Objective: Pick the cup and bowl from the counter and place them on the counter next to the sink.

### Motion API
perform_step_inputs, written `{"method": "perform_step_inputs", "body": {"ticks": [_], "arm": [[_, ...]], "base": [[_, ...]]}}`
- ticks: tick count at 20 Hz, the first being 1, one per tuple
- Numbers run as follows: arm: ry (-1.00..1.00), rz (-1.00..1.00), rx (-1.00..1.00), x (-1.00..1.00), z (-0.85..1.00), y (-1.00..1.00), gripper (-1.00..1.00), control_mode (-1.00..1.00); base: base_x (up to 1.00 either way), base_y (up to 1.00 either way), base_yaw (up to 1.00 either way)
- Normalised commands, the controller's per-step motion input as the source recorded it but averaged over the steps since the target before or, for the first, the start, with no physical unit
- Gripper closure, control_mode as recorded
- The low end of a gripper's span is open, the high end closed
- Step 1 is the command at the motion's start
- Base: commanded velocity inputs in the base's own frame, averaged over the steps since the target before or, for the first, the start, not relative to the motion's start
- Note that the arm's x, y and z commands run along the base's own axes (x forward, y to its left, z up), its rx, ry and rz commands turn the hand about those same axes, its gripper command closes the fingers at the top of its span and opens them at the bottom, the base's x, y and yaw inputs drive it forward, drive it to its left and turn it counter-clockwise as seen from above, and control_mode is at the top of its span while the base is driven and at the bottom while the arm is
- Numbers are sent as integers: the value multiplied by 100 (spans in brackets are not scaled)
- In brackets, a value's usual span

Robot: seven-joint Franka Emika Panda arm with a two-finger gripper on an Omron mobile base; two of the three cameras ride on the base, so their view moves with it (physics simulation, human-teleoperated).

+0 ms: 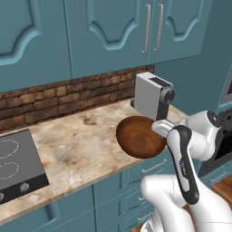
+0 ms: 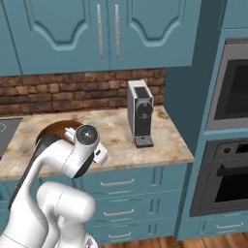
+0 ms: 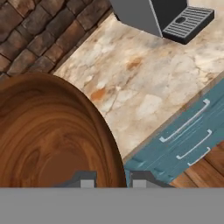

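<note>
Gripper (image 3: 113, 180) fingers pinch the rim of the bowl (image 1: 139, 136): in the hand view one dark fingertip sits inside the wall and the other outside, with the thin brown rim running down between them, so the claw is narrowed onto the bowl's edge. In the left base view the bowl appears tilted, its open side turned toward the camera, its lower edge reaching past the front edge of the counter (image 1: 77, 149), and it looks raised rather than sitting flat, though whether it touches the stone cannot be told from these pictures.

Teal wall cabinets (image 1: 104, 31) span the top of both base views, above a band of red-brown brick backsplash (image 1: 59, 97). At the right of the right base view a tall teal housing holds a built-in oven (image 2: 231, 145). The marbled beige counter runs beneath the brick, over teal drawer fronts with slim silver handles (image 2: 117, 183). A dark grey stovetop (image 1: 16, 165) with ring marks lies at the left end of the counter in the left base view. The white arm (image 2: 63, 160) bends over the counter's front edge, covering much of the bowl in the right base view. A grey coffee machine (image 2: 140, 114) stands upright near the backsplash, just behind the bowl, its ridged drip tray (image 3: 188, 24) facing forward.
</note>
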Motion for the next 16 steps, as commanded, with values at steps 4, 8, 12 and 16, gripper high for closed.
{"method": "perform_step_inputs", "body": {"ticks": [4, 8, 12, 16], "arm": [[0, 0, 0, 0, 0, 0, 100, 100], [0, 0, 0, 0, 0, 0, 100, 100], [0, 0, 0, 0, 0, 0, 100, 100], [0, 0, 0, 0, 0, 0, 100, 100]], "base": [[-52, 9, 3], [16, 0, 25], [-12, 3, 90], [0, 3, 100]]}}
